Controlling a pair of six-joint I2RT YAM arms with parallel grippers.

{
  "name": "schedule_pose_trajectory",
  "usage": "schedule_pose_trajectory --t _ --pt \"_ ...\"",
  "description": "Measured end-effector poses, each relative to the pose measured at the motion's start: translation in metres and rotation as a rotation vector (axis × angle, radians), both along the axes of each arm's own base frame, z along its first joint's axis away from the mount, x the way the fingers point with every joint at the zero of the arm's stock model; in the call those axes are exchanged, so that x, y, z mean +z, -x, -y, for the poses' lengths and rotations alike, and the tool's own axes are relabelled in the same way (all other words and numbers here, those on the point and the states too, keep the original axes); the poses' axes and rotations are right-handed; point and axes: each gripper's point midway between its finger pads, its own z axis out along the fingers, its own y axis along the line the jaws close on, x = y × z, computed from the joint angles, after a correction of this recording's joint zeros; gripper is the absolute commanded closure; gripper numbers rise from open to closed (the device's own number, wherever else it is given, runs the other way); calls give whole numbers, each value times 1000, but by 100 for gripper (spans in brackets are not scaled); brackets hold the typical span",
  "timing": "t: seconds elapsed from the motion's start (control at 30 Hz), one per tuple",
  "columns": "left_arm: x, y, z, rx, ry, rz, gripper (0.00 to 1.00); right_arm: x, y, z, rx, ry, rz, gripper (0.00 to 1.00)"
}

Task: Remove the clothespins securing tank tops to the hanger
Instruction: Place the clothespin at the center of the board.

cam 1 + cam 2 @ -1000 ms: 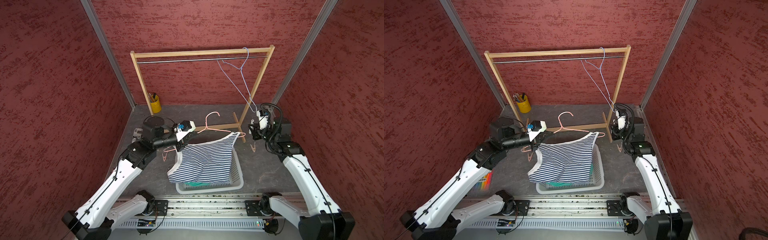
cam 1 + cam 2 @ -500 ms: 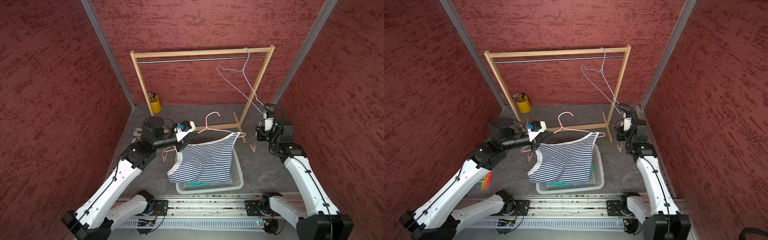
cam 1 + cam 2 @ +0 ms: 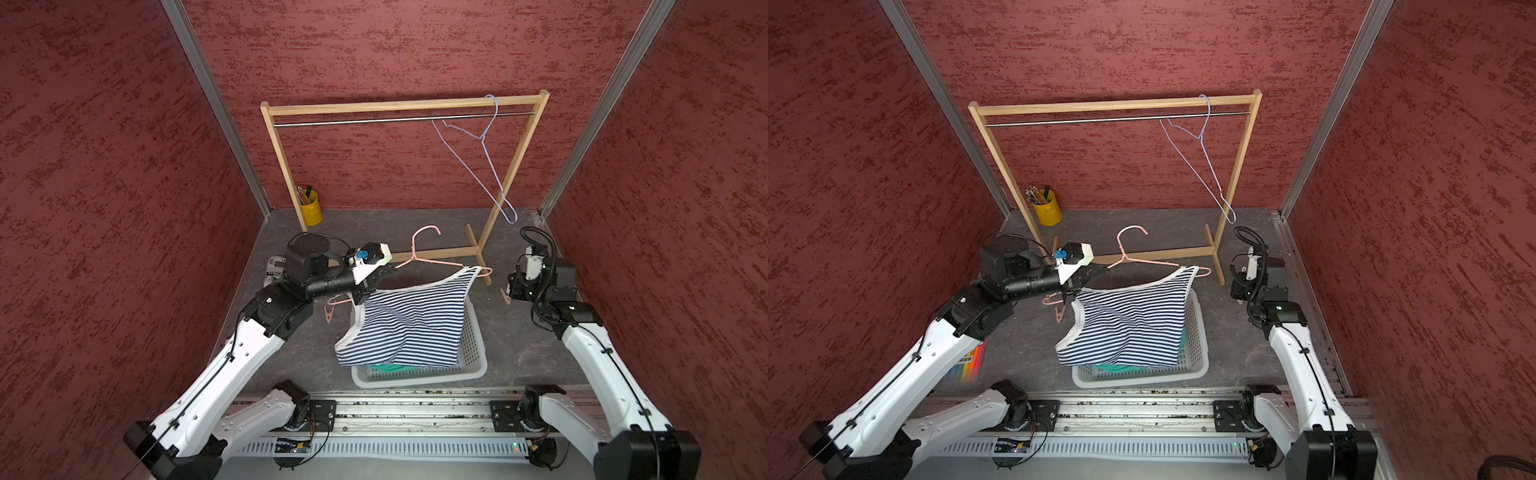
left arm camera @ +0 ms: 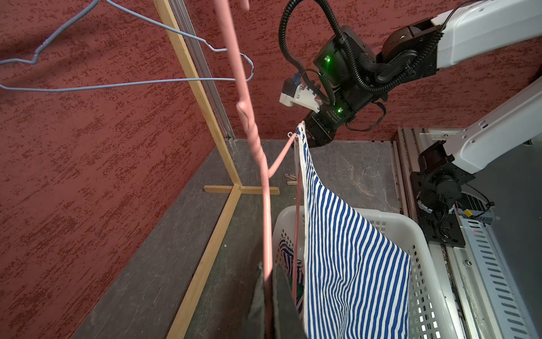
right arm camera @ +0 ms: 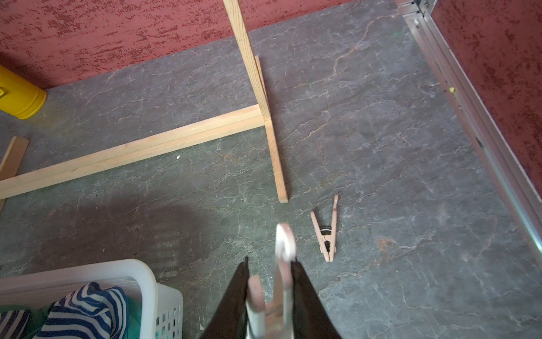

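Observation:
My left gripper (image 3: 382, 274) (image 4: 268, 281) is shut on the pink hanger (image 3: 432, 262) (image 4: 258, 152) near its left shoulder, holding it in the air. The striped tank top (image 3: 407, 324) (image 4: 346, 264) hangs from the hanger's right end over the white basket (image 3: 469, 370). The teal tank top (image 3: 386, 368) lies inside that basket. To the right of the hanger end, my right gripper (image 3: 512, 291) (image 5: 271, 261) is shut on a pale clothespin (image 5: 281, 264), which shows blurred. One pale pink clothespin (image 5: 325, 232) (image 3: 505, 296) lies on the floor. Another (image 3: 329, 316) shows below the hanger's left end.
A wooden rack (image 3: 399, 104) stands at the back with a blue wire hanger (image 3: 482, 141) on its rail. The rack's foot (image 5: 275, 158) lies close to my right gripper. A yellow pencil cup (image 3: 311, 208) sits back left. Red walls close in on both sides.
My right gripper has drawn away from the hanger's right end, to the right and lower, with the clothespin in it. The blue wire hanger has swung a little. The left arm has stayed still.

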Motion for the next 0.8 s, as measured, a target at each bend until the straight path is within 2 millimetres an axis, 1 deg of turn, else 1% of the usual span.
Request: schedule_pose_trajectory --t 0.07,0.17,0.23,0.3,0.5,0.7,0.8 --pt "0 0 0 0 0 0 100 -10 -3 -3 12 -17 -33 100" --pt "0 0 0 -1 0 1 100 -32 -7 -10 35 -51 -100 100" --pt "0 0 0 -1 0 0 100 -49 -7 -12 32 -58 -153 100" --pt "0 0 0 -1 0 0 100 -60 -5 -11 24 -58 -186 100" --pt "0 1 0 -2 1 1 100 -68 -8 -7 4 -47 -214 100" --pt "1 1 0 -2 1 2 100 -107 -6 -16 23 -53 -344 100" --pt "3 3 -1 -2 4 8 100 -110 -5 -18 22 -48 -354 100"
